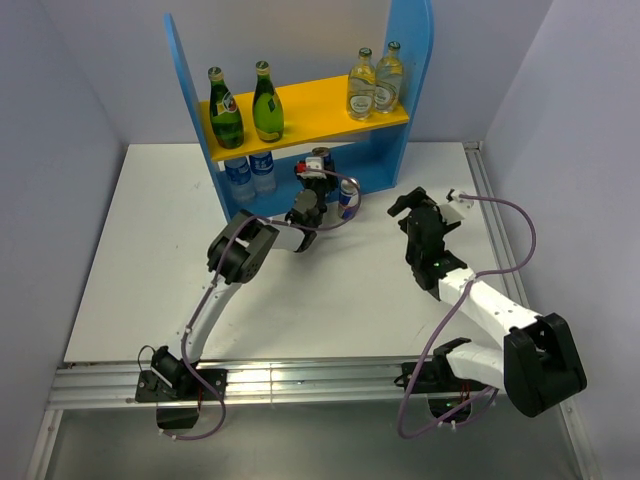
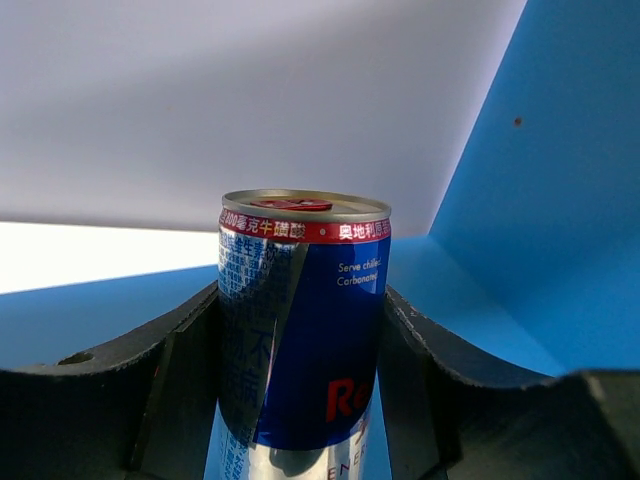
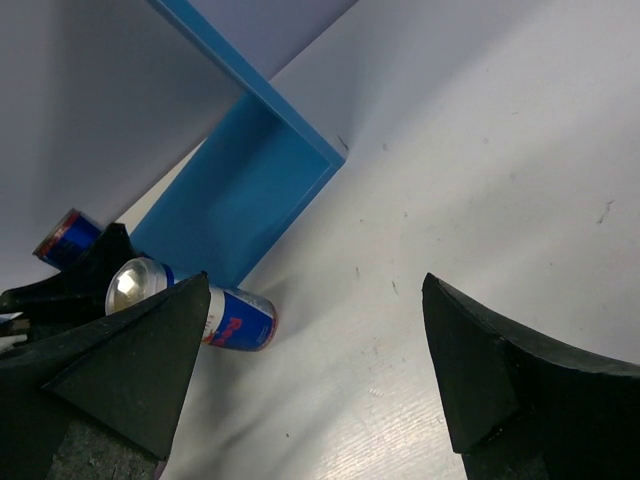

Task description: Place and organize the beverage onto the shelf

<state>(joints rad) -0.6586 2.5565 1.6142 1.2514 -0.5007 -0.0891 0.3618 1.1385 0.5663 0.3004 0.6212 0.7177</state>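
Shelf: the blue rack [image 1: 412, 70] stands at the far side of the table [image 1: 130, 290]; all places below are given from it.
Upper board: two green bottles [image 1: 245, 105] toward its left end, two clear yellowish bottles [image 1: 375, 82] toward its right end — that level looks done.
Lower level: two small clear bottles with blue labels [image 1: 250, 172] stand at its left, under the green ones.
Held can: a blue-and-silver can [image 2: 300, 320] is upright between the fingers of the left gripper [image 1: 318, 190], clamped on both sides, just at the front of the lower level with the blue base and right panel close behind it.
Second can: another can [image 1: 347, 200] sits just outside the lower level's front edge, right beside the left gripper; it stands upright, though in the tilted right wrist view it seems to lie on its side [image 3: 195, 300].
Right gripper: [image 1: 425, 215] jaws wide apart, holding nothing, over bare table to the right of the shelf front.
Step in hand: by my reading, setting the held can into the lower level.
Next move: likely push it further in, lower it flat on the base, then release — keeping clear of the second can.
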